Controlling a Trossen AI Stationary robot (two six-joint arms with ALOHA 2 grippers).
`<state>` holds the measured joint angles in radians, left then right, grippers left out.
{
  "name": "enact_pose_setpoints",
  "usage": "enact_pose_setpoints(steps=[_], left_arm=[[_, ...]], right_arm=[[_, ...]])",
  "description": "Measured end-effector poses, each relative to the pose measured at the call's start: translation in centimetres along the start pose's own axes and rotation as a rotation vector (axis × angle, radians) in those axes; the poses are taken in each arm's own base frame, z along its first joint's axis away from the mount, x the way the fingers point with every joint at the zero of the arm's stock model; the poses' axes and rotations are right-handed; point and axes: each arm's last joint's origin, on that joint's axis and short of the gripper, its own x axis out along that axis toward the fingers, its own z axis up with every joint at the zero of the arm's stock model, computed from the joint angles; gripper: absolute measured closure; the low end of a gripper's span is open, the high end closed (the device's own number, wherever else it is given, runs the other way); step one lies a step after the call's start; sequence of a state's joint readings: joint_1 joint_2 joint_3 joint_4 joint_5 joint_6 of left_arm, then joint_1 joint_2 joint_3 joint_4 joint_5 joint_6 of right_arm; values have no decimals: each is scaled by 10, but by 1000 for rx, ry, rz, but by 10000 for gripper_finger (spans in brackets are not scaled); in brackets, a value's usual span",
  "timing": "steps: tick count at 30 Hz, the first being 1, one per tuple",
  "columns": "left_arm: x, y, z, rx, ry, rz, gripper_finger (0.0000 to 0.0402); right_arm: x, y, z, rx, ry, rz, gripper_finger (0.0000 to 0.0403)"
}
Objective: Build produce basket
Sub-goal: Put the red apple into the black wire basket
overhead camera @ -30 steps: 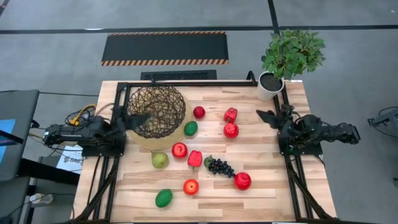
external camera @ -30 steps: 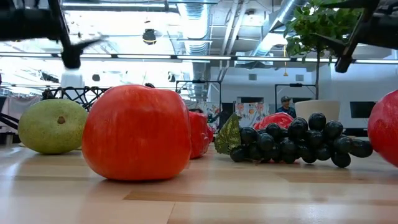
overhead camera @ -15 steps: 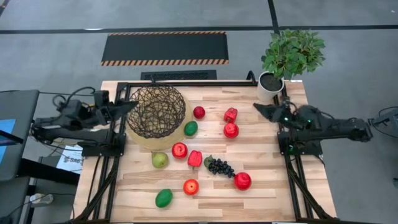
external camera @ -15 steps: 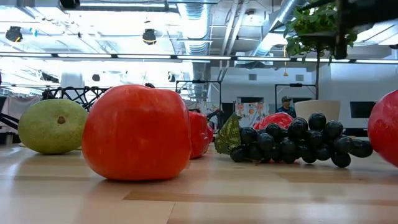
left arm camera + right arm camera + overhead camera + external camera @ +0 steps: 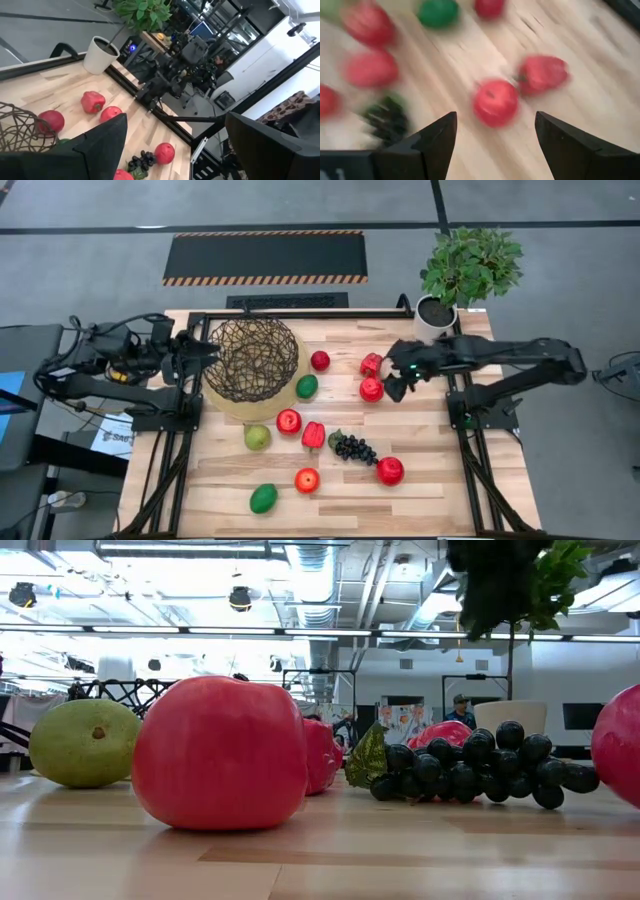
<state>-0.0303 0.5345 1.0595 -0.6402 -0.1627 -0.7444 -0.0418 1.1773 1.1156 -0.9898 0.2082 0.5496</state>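
Hovering over the table's right part, the right gripper [image 5: 395,383] held nothing, its fingers [image 5: 432,142] spread above a red apple [image 5: 371,389] beside a red pepper [image 5: 371,364]. The left gripper [image 5: 205,352] waited, fingers apart, at the left rim of the basket [image 5: 252,359]. All other produce lay scattered on the table [image 5: 430,480], outside the basket.

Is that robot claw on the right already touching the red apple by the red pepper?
Apart. The right wrist view shows the right end effector open, bare wood between its fingers and the red apple.
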Motion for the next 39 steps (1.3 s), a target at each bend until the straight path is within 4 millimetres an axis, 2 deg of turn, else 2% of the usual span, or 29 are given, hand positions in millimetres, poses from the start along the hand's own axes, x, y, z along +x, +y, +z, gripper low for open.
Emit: enact_pose_setpoints(steps=[12,22,29,39], left_arm=[[0,5,-4,13,28,70,77],[0,7,-5,39,28,97,77],[0,7,-5,41,27,108,75],[0,12,-7,62,7,197,71]], right_arm=[[53,14,6,-131,205,-111,111],[81,8,20,-156,243,-33,111],[85,2,28,-154,217,16,111],[82,0,26,-160,224,-24,111]])
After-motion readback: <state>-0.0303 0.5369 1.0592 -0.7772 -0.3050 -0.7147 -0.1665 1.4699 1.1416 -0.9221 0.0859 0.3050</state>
